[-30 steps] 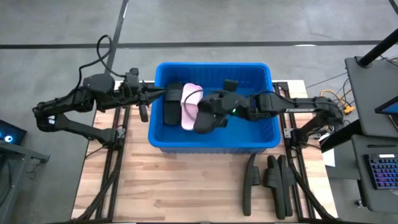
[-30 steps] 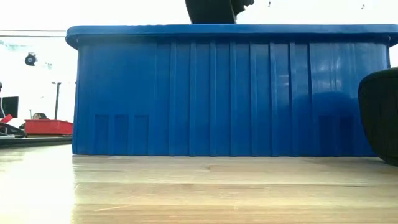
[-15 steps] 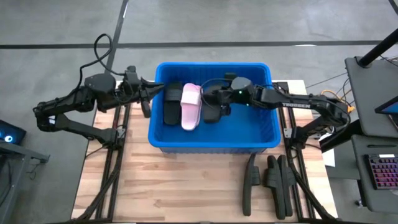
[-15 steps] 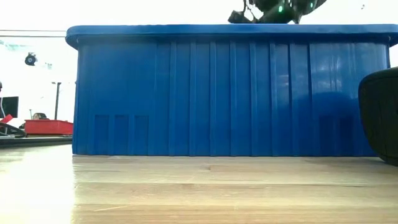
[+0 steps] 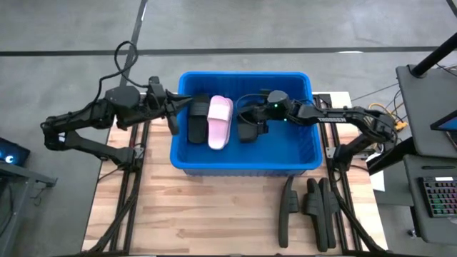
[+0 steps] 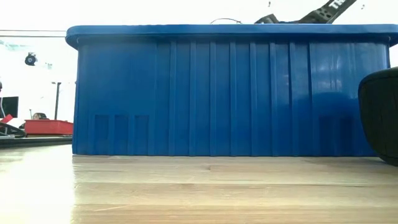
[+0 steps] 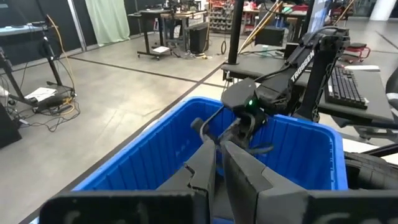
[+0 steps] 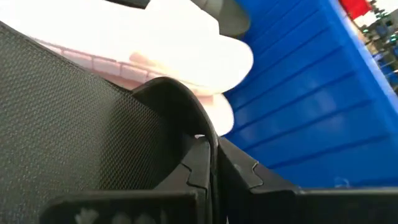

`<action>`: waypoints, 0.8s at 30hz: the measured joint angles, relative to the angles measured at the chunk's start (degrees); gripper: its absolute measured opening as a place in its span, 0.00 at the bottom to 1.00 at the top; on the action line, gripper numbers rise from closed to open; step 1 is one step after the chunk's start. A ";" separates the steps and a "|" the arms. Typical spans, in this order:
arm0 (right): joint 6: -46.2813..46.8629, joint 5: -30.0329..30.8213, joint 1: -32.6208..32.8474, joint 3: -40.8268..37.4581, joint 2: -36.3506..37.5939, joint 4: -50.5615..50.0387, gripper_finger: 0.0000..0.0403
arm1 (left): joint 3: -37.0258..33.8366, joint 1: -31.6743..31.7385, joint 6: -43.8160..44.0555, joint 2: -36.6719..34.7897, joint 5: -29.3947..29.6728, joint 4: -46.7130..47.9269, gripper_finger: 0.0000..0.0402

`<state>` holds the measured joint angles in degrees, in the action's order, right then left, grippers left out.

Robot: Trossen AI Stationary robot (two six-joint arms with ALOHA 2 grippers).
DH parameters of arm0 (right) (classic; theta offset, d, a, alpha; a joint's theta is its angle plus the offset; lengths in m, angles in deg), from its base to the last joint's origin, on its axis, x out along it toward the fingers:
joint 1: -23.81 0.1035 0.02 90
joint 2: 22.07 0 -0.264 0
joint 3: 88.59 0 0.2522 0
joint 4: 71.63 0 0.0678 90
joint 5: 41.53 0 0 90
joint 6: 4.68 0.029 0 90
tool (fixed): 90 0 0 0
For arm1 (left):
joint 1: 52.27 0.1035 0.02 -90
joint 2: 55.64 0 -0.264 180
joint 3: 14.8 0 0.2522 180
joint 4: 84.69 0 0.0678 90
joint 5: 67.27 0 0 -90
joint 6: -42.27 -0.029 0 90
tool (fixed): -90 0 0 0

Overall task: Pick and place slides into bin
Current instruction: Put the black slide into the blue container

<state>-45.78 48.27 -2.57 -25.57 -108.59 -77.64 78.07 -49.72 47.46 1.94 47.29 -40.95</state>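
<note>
The blue bin [image 5: 303, 153] stands mid-table and fills the low view [image 6: 224, 93]. In it lie a black slide [image 5: 196, 120] and the pale pink slides [image 5: 219, 121], side by side at the left. My right gripper [image 5: 255, 123] reaches into the bin from the table's right side, shut on another black slide [image 5: 248, 128] just right of the pink ones. My left gripper [image 5: 186, 107] hovers at the bin's left rim, shut and empty; in its wrist view [image 7: 217, 155] it looks across the bin at the right arm. My right gripper pinches the curved edge of the black slide's mesh strap [image 8: 177, 99] between its two fingers [image 8: 199, 162]. It comes slanting down from the table's right side. The slide sits low inside the bin beside the pink slides [image 8: 186, 50]; whether its sole rests on the floor is hidden.
Several more black slides [image 5: 314, 203] lie on the wooden table at the near right, in front of the bin; one shows at the low view's right edge [image 6: 379, 115]. Bare blue bin floor [image 5: 285, 146] shows right of the held slide.
My right gripper has carried the black slide from above the bin's middle toward the far side and down below the rim, beside the pink slides. My left arm has shifted a little toward the bin.
</note>
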 joint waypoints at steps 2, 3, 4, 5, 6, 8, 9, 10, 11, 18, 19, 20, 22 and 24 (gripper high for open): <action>-0.50 0.04 0.07 -0.01 -1.57 1.04 0.03 | -0.01 0.00 0.00 0.47 -0.02 0.05 0.04; -0.88 -0.01 0.12 -0.01 -2.35 1.78 0.03 | -0.02 0.00 0.00 0.76 -0.02 0.03 0.04; -1.01 0.01 0.12 0.01 -3.12 2.73 0.03 | -0.02 0.00 0.00 0.94 -0.02 0.00 0.04; -1.20 0.01 0.12 0.01 -3.87 3.73 0.03 | -0.02 0.00 0.02 1.04 -0.02 0.08 0.04; -1.38 0.26 0.10 0.01 -4.59 4.67 0.03 | -0.02 0.00 0.02 1.25 0.00 0.04 0.04; -2.22 1.49 0.10 0.01 -5.61 6.63 0.03 | -0.02 0.00 0.08 1.44 -0.02 0.01 0.04; -2.82 2.33 0.10 0.04 -6.10 7.50 0.03 | -0.02 0.00 0.31 1.48 -0.02 0.04 0.04; -3.55 2.91 0.10 0.08 -6.55 8.18 0.03 | -0.02 0.00 0.40 1.54 -0.02 0.04 0.04; -4.02 3.06 0.06 0.10 -7.09 8.70 0.03 | -0.02 0.00 0.45 1.63 -0.02 0.01 0.04; -3.84 1.70 -0.52 0.10 -11.07 9.75 0.03 | -0.02 0.00 0.46 1.75 -0.02 -0.01 0.04; -3.72 1.63 -0.54 0.10 -11.69 9.79 0.03 | -0.02 0.00 0.48 1.75 -0.02 0.01 0.04; -3.72 1.80 -0.54 0.12 -11.97 9.73 0.03 | -0.02 0.00 0.48 1.76 -0.02 0.01 0.04; -3.69 2.59 -0.52 0.16 -12.38 9.45 0.03 | -0.02 0.00 0.50 1.75 -0.02 0.01 0.04; -3.66 2.97 -0.52 0.21 -12.66 9.33 0.05 | -0.02 0.00 0.50 1.75 -0.02 -0.01 0.04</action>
<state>-49.44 51.24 -3.09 -25.36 -121.24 -68.31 78.05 -49.72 47.96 3.69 47.27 -40.96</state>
